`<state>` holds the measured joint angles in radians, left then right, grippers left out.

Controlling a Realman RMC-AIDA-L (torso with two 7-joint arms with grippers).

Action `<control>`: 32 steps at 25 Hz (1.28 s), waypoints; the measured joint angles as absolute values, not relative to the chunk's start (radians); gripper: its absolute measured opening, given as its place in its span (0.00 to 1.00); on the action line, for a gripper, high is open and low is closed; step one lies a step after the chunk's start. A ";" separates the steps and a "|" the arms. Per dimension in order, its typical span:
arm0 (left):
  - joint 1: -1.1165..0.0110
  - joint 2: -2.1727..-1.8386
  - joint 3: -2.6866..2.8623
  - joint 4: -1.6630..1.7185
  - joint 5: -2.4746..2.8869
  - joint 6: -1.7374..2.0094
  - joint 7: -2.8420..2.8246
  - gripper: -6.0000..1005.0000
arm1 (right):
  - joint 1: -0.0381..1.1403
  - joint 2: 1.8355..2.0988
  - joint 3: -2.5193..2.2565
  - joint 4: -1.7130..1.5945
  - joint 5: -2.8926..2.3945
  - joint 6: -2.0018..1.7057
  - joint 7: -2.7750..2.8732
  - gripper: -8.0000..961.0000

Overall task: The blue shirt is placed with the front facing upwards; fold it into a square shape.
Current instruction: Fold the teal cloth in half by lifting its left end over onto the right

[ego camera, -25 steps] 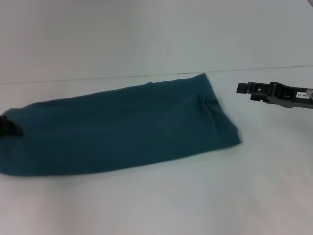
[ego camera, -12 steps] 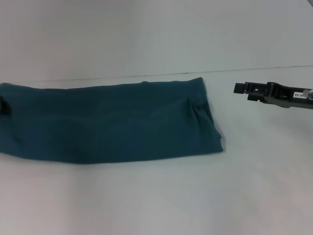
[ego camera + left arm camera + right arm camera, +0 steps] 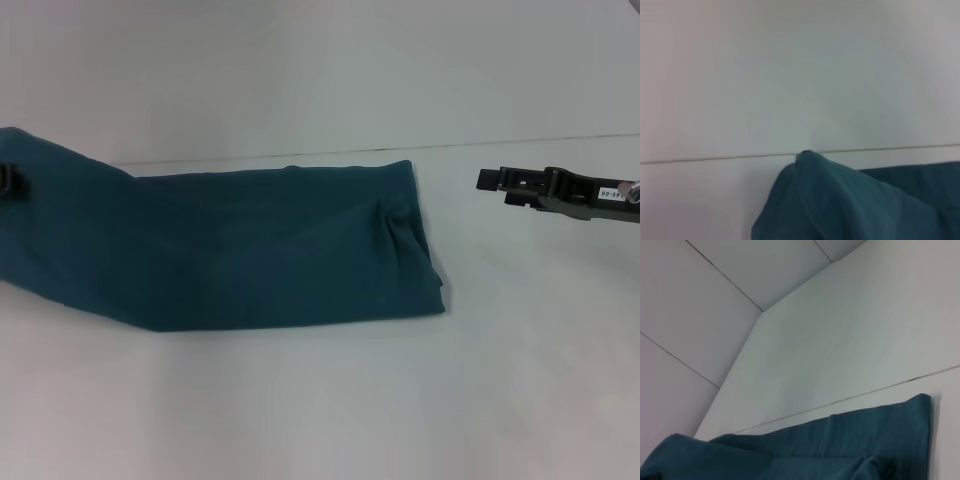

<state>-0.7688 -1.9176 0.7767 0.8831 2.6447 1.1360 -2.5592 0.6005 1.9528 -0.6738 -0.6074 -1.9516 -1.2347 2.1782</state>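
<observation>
The blue shirt (image 3: 250,250) lies on the white table as a long folded strip with no lettering showing. Its right end rests flat with a small crease. My left gripper (image 3: 8,180) is at the far left edge of the head view, shut on the shirt's left end and holding it raised off the table. The lifted fold shows in the left wrist view (image 3: 840,200). My right gripper (image 3: 490,180) hovers to the right of the shirt's right end, apart from it and holding nothing. The shirt also shows in the right wrist view (image 3: 815,450).
The white table (image 3: 400,400) spreads in front of and to the right of the shirt. A seam in it runs just behind the shirt, with more white table beyond it.
My left gripper has moved up and back with the shirt's left end, lifting it. The shirt's right end has slid a little to the left. The right gripper has stayed in place.
</observation>
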 joint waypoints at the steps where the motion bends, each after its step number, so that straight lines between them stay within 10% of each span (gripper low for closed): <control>1: -0.772 -1.918 0.789 0.897 2.645 1.150 -2.564 0.14 | 0.600 1.953 -0.674 -0.607 -1.951 -1.234 2.178 0.82; 32: -0.804 -1.967 0.864 1.024 2.768 1.217 -2.627 0.14 | 0.602 1.954 -0.673 -0.607 -1.952 -1.227 2.178 0.82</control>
